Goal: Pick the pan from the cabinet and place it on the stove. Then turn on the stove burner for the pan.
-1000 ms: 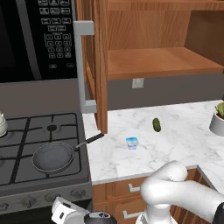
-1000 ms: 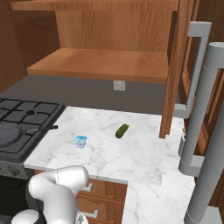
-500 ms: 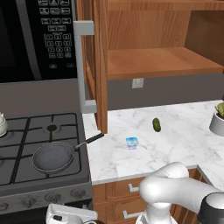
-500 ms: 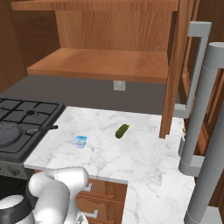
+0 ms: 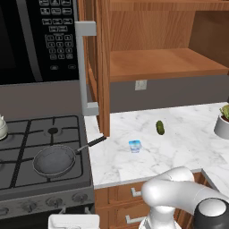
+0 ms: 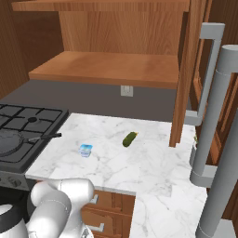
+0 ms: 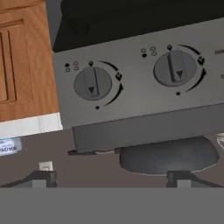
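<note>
Wooden cabinet (image 5: 161, 62) open; pan (image 5: 54, 160) on stove (image 5: 27, 143); hand (image 7: 111, 178) apparently spread, unladen.

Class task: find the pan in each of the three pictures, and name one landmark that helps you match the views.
Left base view: pan lower left, on the stove.
Right base view: pan at left edge.
Hand view: pan low, under the knobs.
Landmark: the stove.

base views flank the arm, sharing stove (image 5: 27, 179) and counter (image 6: 153, 158), hand view close on knobs (image 7: 92, 83)
</note>
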Motion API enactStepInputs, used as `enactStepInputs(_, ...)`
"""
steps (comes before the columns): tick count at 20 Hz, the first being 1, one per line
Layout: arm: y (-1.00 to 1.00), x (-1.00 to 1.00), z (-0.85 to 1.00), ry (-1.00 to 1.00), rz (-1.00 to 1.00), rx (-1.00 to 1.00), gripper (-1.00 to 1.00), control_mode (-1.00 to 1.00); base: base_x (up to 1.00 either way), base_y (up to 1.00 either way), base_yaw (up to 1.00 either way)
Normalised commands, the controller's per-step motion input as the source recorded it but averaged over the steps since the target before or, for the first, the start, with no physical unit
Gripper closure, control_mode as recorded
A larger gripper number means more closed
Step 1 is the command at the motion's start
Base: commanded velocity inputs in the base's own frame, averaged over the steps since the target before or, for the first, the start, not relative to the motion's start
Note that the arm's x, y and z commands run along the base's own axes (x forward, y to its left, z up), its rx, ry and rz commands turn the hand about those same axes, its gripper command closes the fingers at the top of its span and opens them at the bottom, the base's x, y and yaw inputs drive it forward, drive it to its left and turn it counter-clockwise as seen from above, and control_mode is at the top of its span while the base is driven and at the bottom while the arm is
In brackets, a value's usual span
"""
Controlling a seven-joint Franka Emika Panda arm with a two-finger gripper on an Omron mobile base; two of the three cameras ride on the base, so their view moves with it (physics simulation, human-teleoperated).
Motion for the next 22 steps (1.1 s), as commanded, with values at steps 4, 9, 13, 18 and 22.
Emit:
enactStepInputs(4,-0.01,0.11,0.00,-0.12,0.00,-0.09,-1.00,-1.00,0.00,0.00,0.00)
enactStepInputs(9,-0.12,0.07,0.00,-0.04,0.00,-0.02,-1.00,-1.00,0.00,0.00,0.00)
enactStepInputs(13,-0.28,0.04,0.00,0.00,0.00,-0.01,-1.00,-1.00,0.00,0.00,0.00)
enactStepInputs(18,-0.31,0.13,0.00,0.00,0.00,0.00,-1.00,-1.00,0.00,0.00,0.00)
enactStepInputs(22,-0.27,0.15,0.00,0.00,0.00,0.00,-1.00,-1.00,0.00,0.00,0.00)
